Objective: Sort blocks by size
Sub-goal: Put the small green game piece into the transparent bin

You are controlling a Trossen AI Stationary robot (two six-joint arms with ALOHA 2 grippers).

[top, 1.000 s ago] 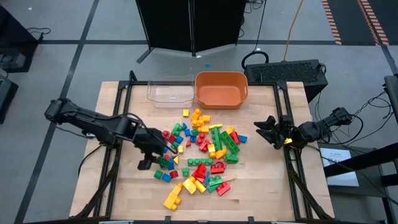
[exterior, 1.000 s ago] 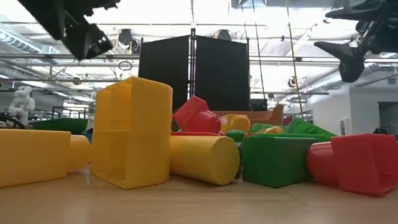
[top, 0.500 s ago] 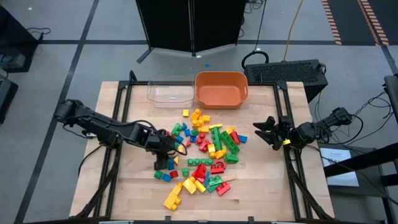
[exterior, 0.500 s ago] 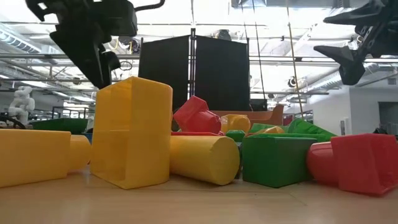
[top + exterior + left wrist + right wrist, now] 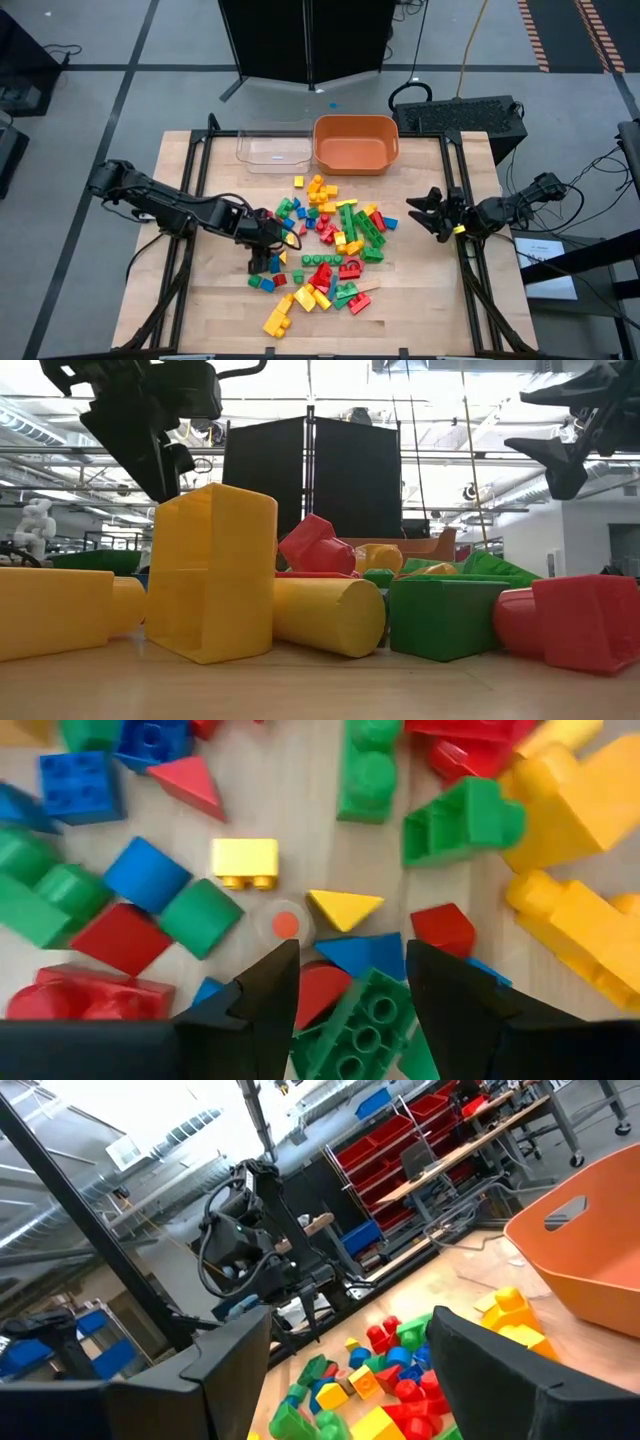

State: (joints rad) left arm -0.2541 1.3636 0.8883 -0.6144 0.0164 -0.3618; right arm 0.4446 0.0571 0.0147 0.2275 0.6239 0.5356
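The small hard plastic toy building blocks (image 5: 325,250) in red, yellow, green and blue lie heaped across the middle of the pale wooden bench (image 5: 200,330) in the high view, below the orange plastic tub (image 5: 356,143) and the clear plastic tray (image 5: 273,148) at the upper centre. The left claw (image 5: 272,243) hangs over the heap's left edge, its two dark fingers (image 5: 272,990) parted to a middling gap with nothing between them; in its wrist view a small yellow wedge-shaped block (image 5: 344,907) and a blue wedge (image 5: 362,954) sit in that gap's line. The right claw (image 5: 425,212) waits at the right of the frame, spread wide and empty.

These pieces look light, rigid and smooth, so they will likely skid or tip when nudged. Flat parallel sides give the surest hold; wedges and rounded pieces are best pinched across their straight faces. Neighbours crowd closely, so a clean descent matters.

No brand, label or writing can be read
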